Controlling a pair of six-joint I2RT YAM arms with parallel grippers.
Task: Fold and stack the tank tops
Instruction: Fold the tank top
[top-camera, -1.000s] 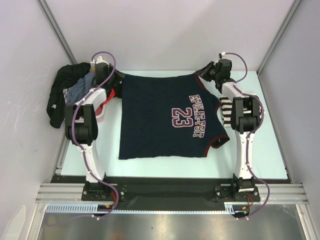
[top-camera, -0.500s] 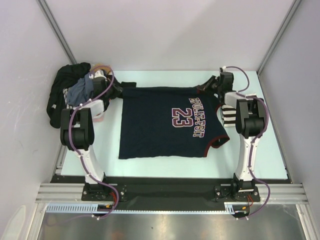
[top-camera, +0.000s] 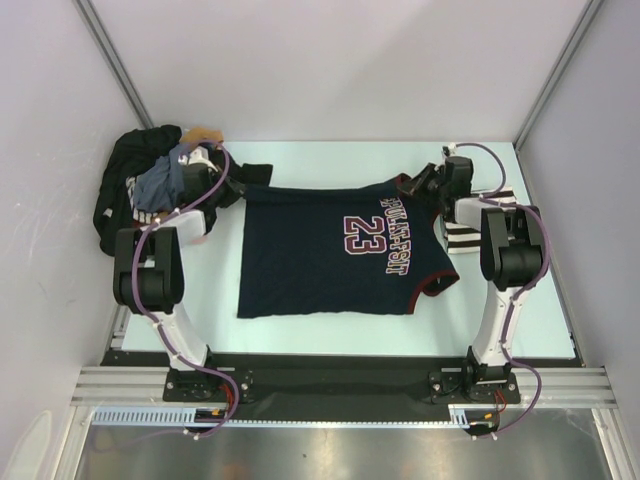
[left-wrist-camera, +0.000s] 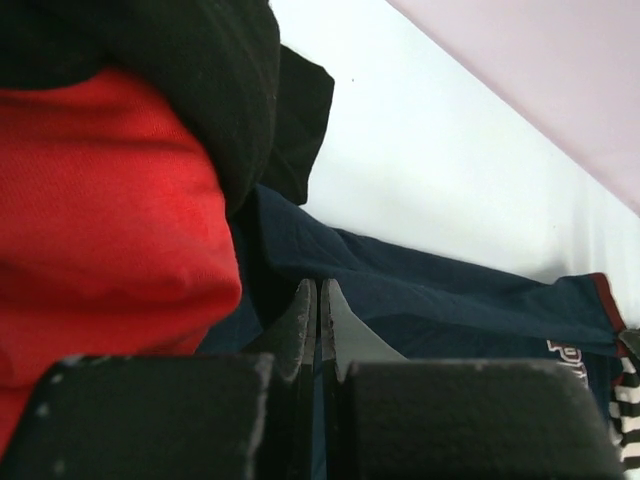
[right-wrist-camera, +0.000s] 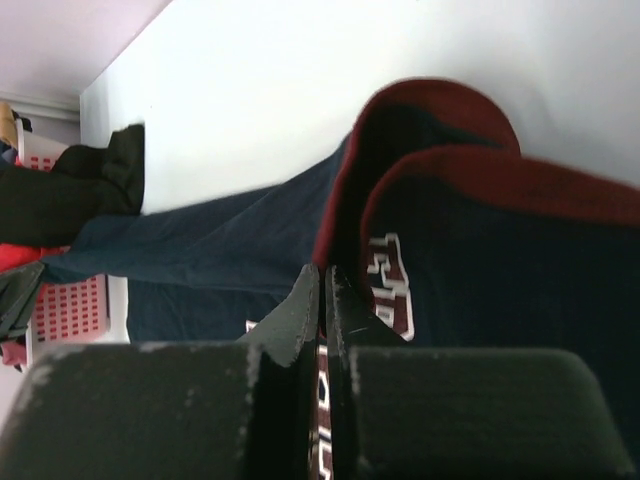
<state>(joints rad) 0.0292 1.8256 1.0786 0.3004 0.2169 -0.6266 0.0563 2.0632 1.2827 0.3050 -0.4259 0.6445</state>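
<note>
Closest to the arm bases there's a bare strip of pale desk. After that the navy jersey starts, lying pretty flat, front side up, with the white "23" and lettering turned sideways so the neck end points right. Its dark red armhole trim curls at the right edge.

Just right of it, mostly tucked under the right arm, is the striped tank top, lying flat on the desk.

Further back, both arms have the jersey's far edge. The left gripper is pressed together on the far left corner, and its wrist view shows a sliver of navy cloth pinched between the fingers. The right gripper is also squeezed shut, pinching the jersey by the red-trimmed strap at the far right corner.

Far left, beside the left gripper, there's a pink basket with a heap of dark clothes spilling over it. A red cloth sits right up against the left wrist camera.
</note>
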